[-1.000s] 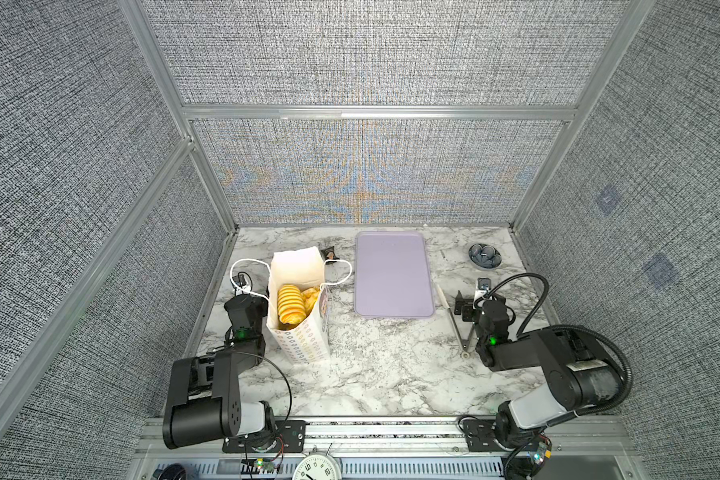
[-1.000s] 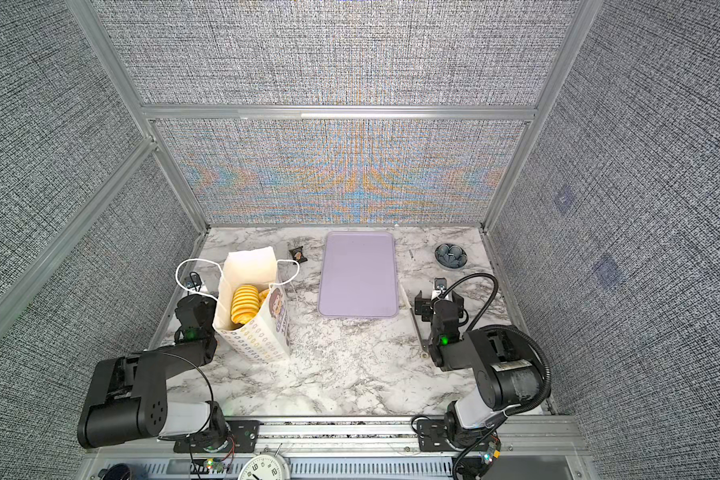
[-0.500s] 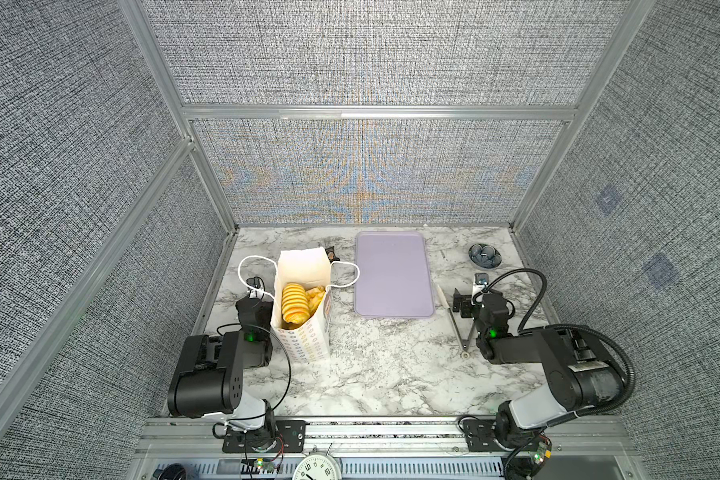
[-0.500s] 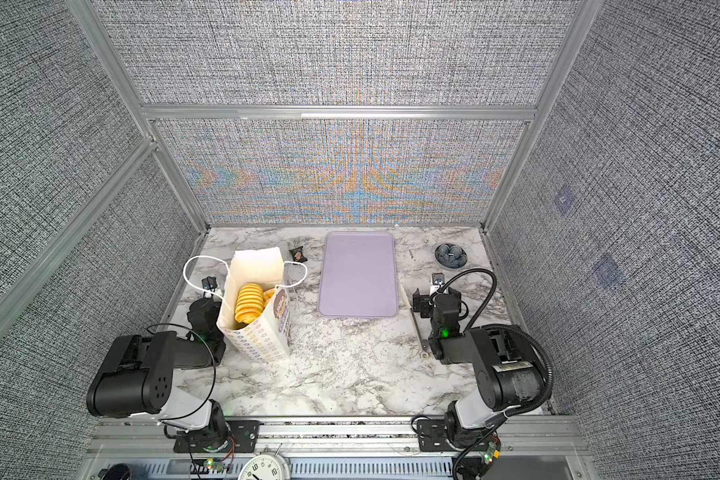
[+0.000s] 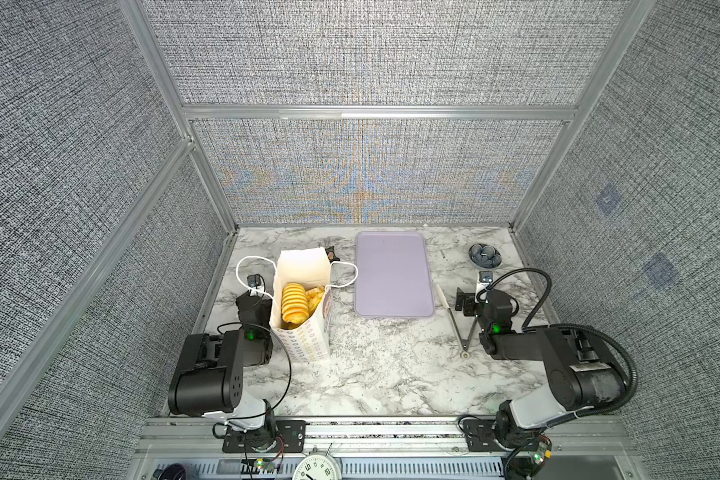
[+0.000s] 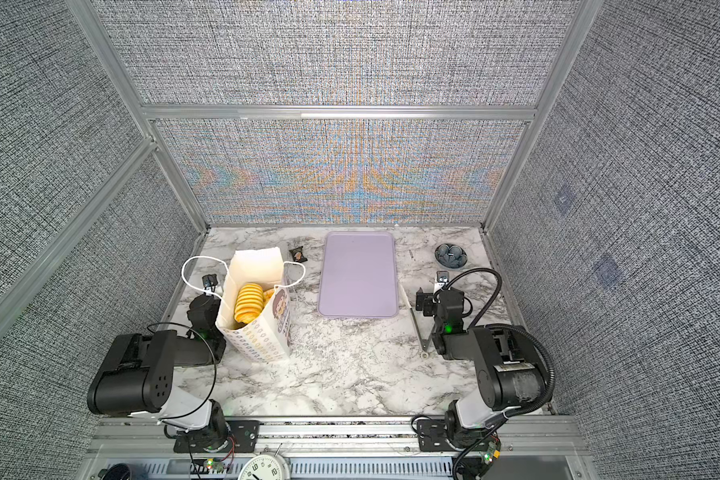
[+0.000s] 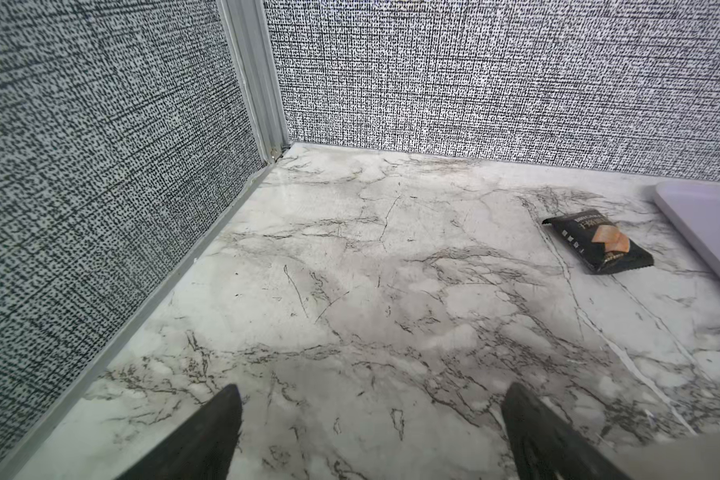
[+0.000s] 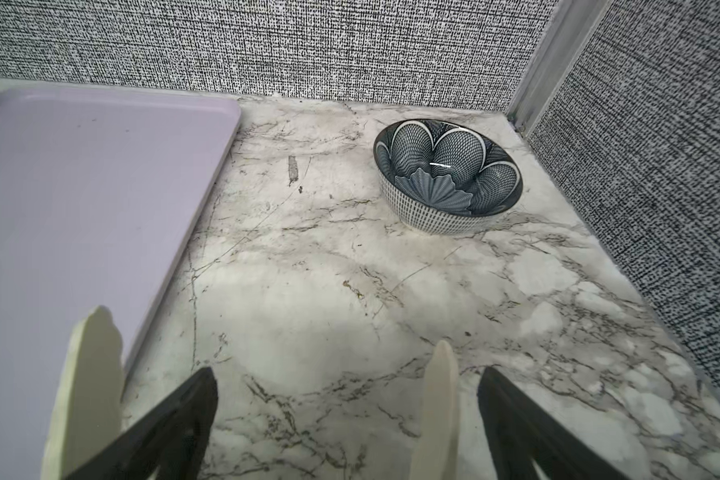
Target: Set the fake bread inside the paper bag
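Looks like the wrap-up step: the tray (image 5: 393, 274) is bare and I see no loose bread on the table (image 5: 375, 374), so my read is the task is essentially done.

The bread (image 5: 294, 301) sits inside the bag (image 5: 306, 343), ridged yellow pastry on top. The bag stands upright just right of the left gripper (image 7: 368, 432), handles flopped to either side.

Left gripper: jaws spread wide, nothing between them, only bare marble ahead. A snack packet (image 7: 599, 241) lies well ahead and right of its fingers.

Right gripper (image 8: 346, 424): jaws spread too, clamping nothing. The tongs (image 8: 80, 395) lie on the table beneath it; one arm shows between the fingers, the other outside them over the tray edge. A bowl (image 8: 447, 174) sits ahead and to the right.

Next move, if any: park both arms, avoid nudging the bag.

Versus a second ago: the left arm has shifted slightly sideways and the right has pulled in slightly. The bag's top has shifted slightly right; tray and tongs unchanged.
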